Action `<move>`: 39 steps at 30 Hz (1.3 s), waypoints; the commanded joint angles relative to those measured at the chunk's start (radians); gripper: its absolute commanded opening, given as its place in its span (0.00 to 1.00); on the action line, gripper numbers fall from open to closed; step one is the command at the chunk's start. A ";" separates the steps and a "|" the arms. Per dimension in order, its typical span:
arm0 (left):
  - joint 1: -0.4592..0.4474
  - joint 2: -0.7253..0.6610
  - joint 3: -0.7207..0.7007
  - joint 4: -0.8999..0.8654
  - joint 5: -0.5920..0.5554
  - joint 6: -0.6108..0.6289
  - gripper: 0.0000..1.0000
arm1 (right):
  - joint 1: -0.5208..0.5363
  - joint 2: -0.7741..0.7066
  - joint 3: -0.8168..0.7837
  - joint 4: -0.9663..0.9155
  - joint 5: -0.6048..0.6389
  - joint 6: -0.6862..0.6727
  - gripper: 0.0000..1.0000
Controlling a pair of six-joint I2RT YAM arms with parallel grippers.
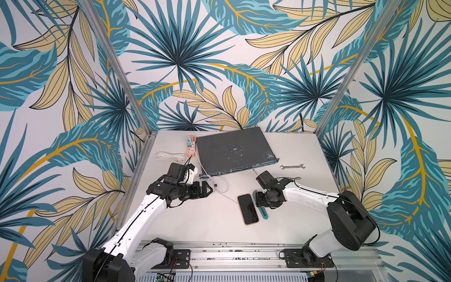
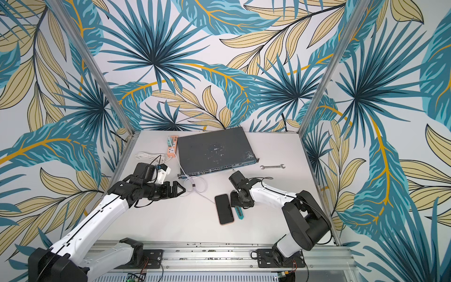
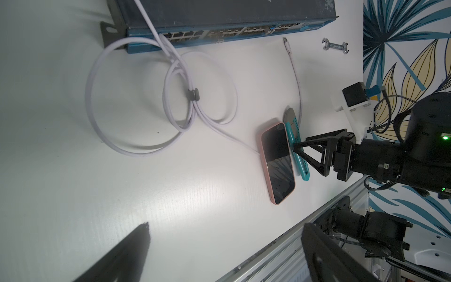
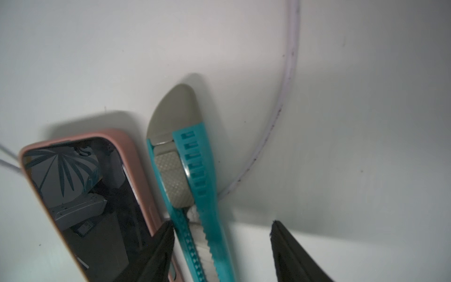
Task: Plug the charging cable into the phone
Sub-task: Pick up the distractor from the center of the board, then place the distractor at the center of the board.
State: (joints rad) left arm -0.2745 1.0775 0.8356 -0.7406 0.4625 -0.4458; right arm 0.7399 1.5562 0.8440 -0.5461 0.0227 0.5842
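A flat phone (image 1: 248, 209) with a shiny black screen and a pink rim lay screen up on the white table (image 1: 195, 224). It was a little right of the middle and closer to the near edge than to the far edge. A slim teal knife (image 4: 195, 195) with a grey slider lay just beside it, along its right side.

The right gripper (image 4: 219, 224) pointed down over these two things. Its two black fingers (image 4: 161, 244) were apart and squeezed nothing. The knife lay between them. One finger was down in the thin gap between the phone and the knife. The other stood over bare table on the far side of the knife, not touching it.

The long, thin white charging cable (image 3: 151, 97) lay in loose loops near the middle of the table, held together by a small dark tie (image 3: 192, 94). From the loops it went under the phone and the knife, came out on the other side and curved toward the far edge. Its small white plug tip (image 3: 286, 45) lay on the table, apart from the phone, just in front of a big dark grey box (image 1: 234, 151) with rows of ports. The other end ran past the box's corner up to an orange power strip (image 1: 190, 146) near the far left corner.

The left gripper (image 1: 210, 189) was just left of the loops with its fingers spread wide, holding nothing.

A thick cream-white cord bundle (image 1: 168, 157) lay by the left edge. A small metal wrench (image 1: 292, 167) lay toward the right edge.
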 commanded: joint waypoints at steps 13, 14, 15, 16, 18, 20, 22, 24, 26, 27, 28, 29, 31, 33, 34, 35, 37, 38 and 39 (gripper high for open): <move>-0.002 -0.003 -0.025 -0.014 -0.038 -0.002 1.00 | 0.019 0.016 -0.010 0.021 0.054 0.007 0.23; -0.003 -0.001 -0.028 -0.006 -0.038 -0.007 1.00 | 0.019 0.002 -0.002 0.008 0.066 0.006 0.21; -0.002 0.001 -0.031 -0.001 -0.036 -0.011 1.00 | 0.019 -0.011 0.008 -0.007 0.079 0.007 0.18; -0.003 0.003 -0.034 0.005 -0.035 -0.015 1.00 | 0.019 -0.026 0.019 -0.023 0.090 0.009 0.17; -0.003 0.011 -0.035 0.015 -0.033 -0.019 1.00 | 0.019 -0.063 0.041 -0.063 0.117 0.013 0.16; -0.003 0.021 -0.030 0.020 -0.035 -0.019 1.00 | 0.019 -0.105 0.064 -0.106 0.143 0.022 0.15; -0.003 0.030 -0.022 0.025 -0.037 -0.020 1.00 | 0.015 -0.152 0.087 -0.149 0.172 0.032 0.15; -0.002 0.039 -0.014 0.031 -0.039 -0.022 1.00 | -0.008 -0.193 0.102 -0.182 0.192 0.033 0.15; -0.003 0.045 -0.010 0.041 -0.036 -0.026 1.00 | -0.064 -0.222 0.108 -0.205 0.200 0.025 0.15; -0.003 0.047 -0.009 0.048 -0.032 -0.029 1.00 | -0.104 -0.233 0.105 -0.208 0.194 0.018 0.15; -0.003 0.048 -0.009 0.054 -0.029 -0.032 1.00 | -0.151 -0.244 0.099 -0.204 0.185 0.005 0.15; -0.003 0.051 -0.009 0.059 -0.026 -0.035 1.00 | -0.203 -0.251 0.095 -0.193 0.170 -0.007 0.15; -0.002 0.054 -0.007 0.063 -0.021 -0.036 1.00 | -0.297 -0.256 0.093 -0.169 0.149 -0.031 0.15; -0.003 0.056 -0.006 0.064 -0.019 -0.036 1.00 | -0.376 -0.236 0.108 -0.148 0.140 -0.057 0.15; -0.003 0.056 -0.005 0.064 -0.018 -0.036 1.00 | -0.407 -0.218 0.119 -0.138 0.140 -0.068 0.15; -0.003 0.056 -0.004 0.063 -0.016 -0.036 1.00 | -0.435 -0.199 0.128 -0.126 0.138 -0.080 0.15; -0.003 0.056 -0.004 0.060 -0.013 -0.035 1.00 | -0.493 -0.159 0.137 -0.094 0.121 -0.094 0.15; -0.003 0.056 -0.004 0.057 -0.013 -0.032 1.00 | -0.520 -0.140 0.136 -0.074 0.108 -0.098 0.15; -0.003 0.056 -0.003 0.054 -0.013 -0.030 1.00 | -0.547 -0.122 0.131 -0.051 0.094 -0.100 0.15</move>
State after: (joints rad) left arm -0.2745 1.1332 0.8139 -0.6991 0.4381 -0.4805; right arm 0.2306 1.4036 0.9691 -0.6422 0.1452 0.5190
